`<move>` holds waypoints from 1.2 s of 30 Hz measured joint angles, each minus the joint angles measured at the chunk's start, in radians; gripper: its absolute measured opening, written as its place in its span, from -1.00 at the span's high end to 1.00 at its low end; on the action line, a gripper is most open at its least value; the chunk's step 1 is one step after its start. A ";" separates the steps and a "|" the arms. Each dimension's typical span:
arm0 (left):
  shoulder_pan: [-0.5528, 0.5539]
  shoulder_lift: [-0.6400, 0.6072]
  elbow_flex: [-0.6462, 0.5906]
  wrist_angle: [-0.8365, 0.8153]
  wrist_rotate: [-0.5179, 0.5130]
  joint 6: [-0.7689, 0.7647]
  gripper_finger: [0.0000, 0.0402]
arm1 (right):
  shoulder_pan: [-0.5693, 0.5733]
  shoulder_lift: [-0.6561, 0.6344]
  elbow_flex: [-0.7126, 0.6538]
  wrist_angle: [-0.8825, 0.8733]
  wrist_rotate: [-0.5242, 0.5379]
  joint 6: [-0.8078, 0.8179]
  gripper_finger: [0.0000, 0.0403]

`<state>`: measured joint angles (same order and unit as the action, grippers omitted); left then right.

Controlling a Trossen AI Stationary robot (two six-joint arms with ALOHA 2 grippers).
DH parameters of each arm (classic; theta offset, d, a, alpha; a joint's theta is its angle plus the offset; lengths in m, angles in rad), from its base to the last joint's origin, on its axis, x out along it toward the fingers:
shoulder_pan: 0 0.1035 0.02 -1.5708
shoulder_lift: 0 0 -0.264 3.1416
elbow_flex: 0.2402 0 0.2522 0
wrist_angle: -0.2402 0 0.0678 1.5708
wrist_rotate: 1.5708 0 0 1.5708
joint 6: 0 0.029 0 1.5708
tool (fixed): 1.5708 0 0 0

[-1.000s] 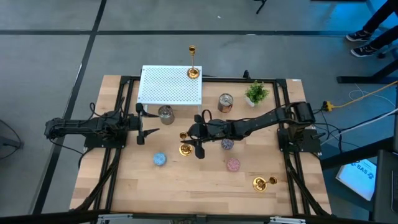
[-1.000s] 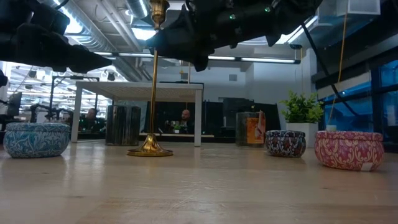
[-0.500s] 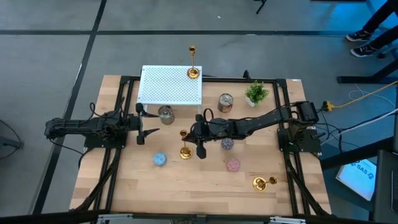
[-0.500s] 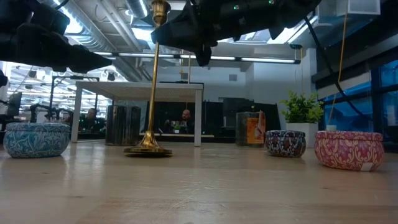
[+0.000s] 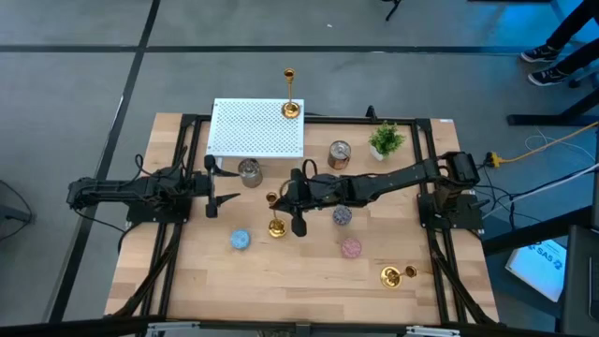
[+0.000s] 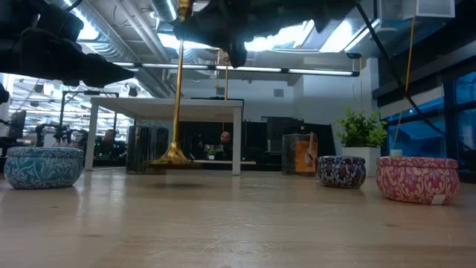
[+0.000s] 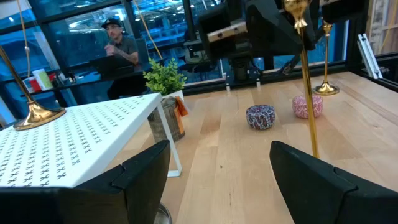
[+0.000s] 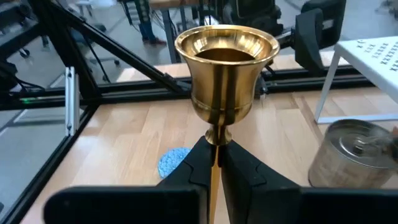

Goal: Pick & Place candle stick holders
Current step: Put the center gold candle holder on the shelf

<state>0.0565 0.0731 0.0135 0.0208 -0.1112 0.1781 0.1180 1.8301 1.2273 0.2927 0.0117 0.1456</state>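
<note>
Pale wooden boards make up the table [image 5: 197, 281], which fills the centre of the high view inside a black frame, with grey floor around it. At mid-frame the right gripper [image 5: 284, 199] has its fingers closed on the thin stem of a gold candle stick holder [image 5: 275, 213]; the right wrist view shows the two dark fingers pinching the stem just under the cup [image 8: 226, 60]. In the low view the holder's flared base [image 6: 172, 158] hangs clear of the tabletop, left of centre. A second candle stick holder [image 5: 290, 96] stands upright on the right rear corner of the white perforated shelf [image 5: 253, 131], upper centre of the high view. A third [image 5: 397, 274] is at the lower right of the table. The left gripper [image 5: 217, 185] hovers at centre-left beside the shelf, its fingers spread wide and holding nothing. Near the held holder sit a blue tin [image 5: 241, 240], a pink tin [image 5: 351, 248] and a silver can [image 5: 249, 171].
</note>
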 joint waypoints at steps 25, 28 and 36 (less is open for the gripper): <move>0.000 0.000 0.000 0.000 0.000 0.000 -0.37 | -0.236 -0.002 0.489 -0.425 -0.231 -0.215 0.91; 0.000 0.000 0.000 0.001 0.000 0.000 -0.37 | -0.260 -0.002 0.503 -0.426 -0.247 -0.229 0.91; 0.000 0.000 0.000 0.001 0.000 0.000 -0.37 | -0.307 -0.001 0.533 -0.405 -0.282 -0.324 0.91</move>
<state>0.0564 0.0727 0.0135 0.0218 -0.1112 0.1781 -0.1889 1.8289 1.7603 -0.1126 -0.2704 -0.1782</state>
